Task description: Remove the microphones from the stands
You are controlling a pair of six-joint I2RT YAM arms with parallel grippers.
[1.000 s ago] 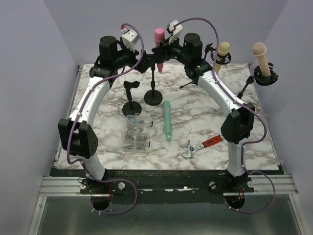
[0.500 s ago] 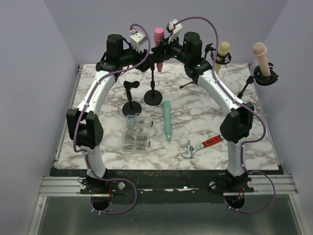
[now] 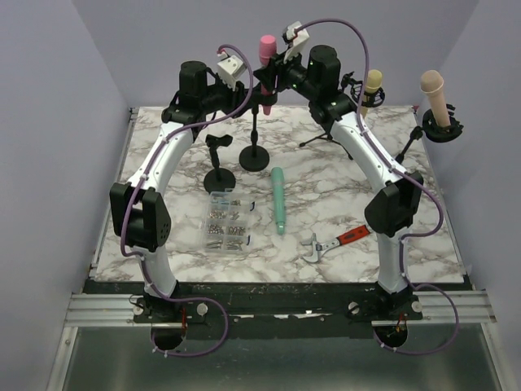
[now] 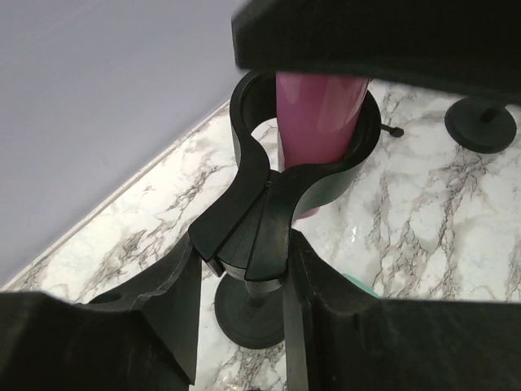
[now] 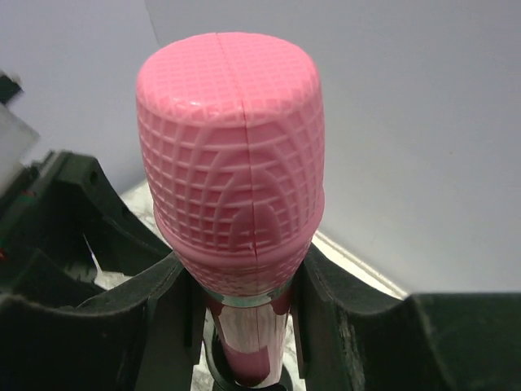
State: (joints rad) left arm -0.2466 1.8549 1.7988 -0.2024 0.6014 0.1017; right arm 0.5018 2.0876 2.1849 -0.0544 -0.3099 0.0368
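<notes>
A pink microphone (image 3: 267, 46) stands upright in the ring clip of a black round-based stand (image 3: 254, 160) at the back middle of the marble table. My right gripper (image 3: 269, 72) is shut on the microphone's body just under its textured head (image 5: 232, 163), one finger (image 5: 163, 318) on each side. My left gripper (image 3: 250, 94) comes in from the left, shut on the stand's clip neck (image 4: 248, 220) below the ring. In the left wrist view the pink body (image 4: 317, 114) still sits inside the ring. That gripper (image 4: 244, 254) has both fingers against the neck.
A short empty stand (image 3: 218, 175) is left of the tall one. A teal microphone (image 3: 278, 199) lies flat mid-table, beside a clear box of screws (image 3: 228, 221). A red-handled wrench (image 3: 334, 242) lies nearer. A yellow microphone (image 3: 372, 84) and a beige one (image 3: 432, 96) stand at the back right.
My left gripper shut on the stand's clip neck. The pink microphone and my right gripper have risen slightly.
</notes>
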